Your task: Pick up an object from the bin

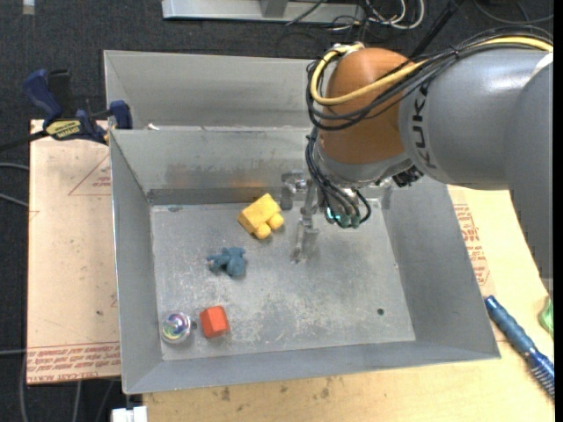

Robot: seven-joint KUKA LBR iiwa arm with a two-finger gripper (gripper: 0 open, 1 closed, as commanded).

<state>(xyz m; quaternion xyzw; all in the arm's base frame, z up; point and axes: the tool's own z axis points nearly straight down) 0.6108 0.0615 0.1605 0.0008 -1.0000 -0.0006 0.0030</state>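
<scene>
My gripper [302, 246] hangs over the middle of the bin floor, its thin fingers pointing down close together with nothing visible between them. A yellow blocky toy [261, 215] lies just to its left, near the back wall. A small blue figure [229, 262] lies further left and nearer the front, apart from the fingers.
A red cube [214, 322] and a shiny silver ball [175, 326] sit side by side in the bin's front left corner. The arm with its orange cover and cables comes in from the right above the back right of the bin.
</scene>
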